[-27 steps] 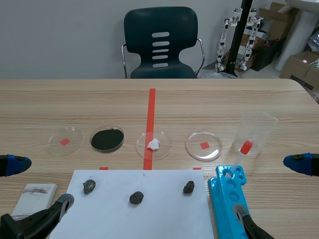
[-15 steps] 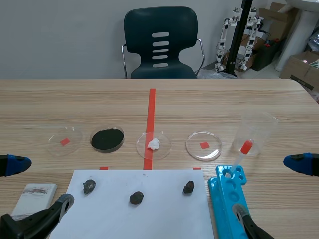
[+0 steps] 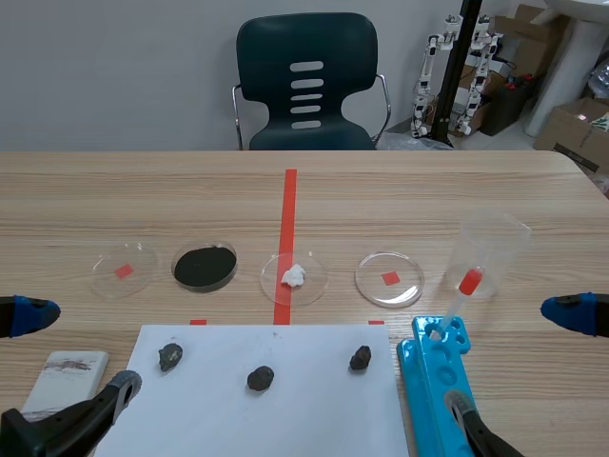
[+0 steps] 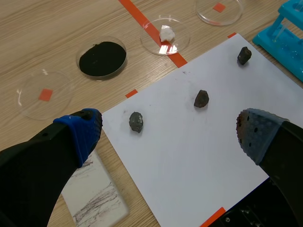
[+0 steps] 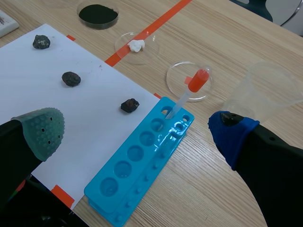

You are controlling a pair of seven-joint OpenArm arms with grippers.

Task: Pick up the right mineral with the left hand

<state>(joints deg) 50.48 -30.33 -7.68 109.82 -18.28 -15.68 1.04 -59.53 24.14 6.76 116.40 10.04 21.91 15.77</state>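
Three dark minerals lie in a row on a white paper sheet (image 3: 266, 409). The right mineral (image 3: 361, 358) is nearest the blue rack; it also shows as right mineral (image 4: 244, 55) and right mineral (image 5: 129, 105). The middle mineral (image 3: 260, 378) and left mineral (image 3: 170, 357) lie apart from it. My left gripper (image 3: 71, 354) hangs open at the table's near left, over the paper's left part, left gripper (image 4: 168, 130) holding nothing. My right gripper (image 3: 519, 362) is open above the rack, right gripper (image 5: 137, 127) empty.
A blue tube rack (image 3: 433, 386) with a red-bulbed dropper (image 3: 463, 288) sits right of the paper. Beyond it stand a clear cup (image 3: 492, 249) and four petri dishes, one with black powder (image 3: 205, 266), one with a white lump (image 3: 293, 275). A white block (image 3: 67, 379) lies left.
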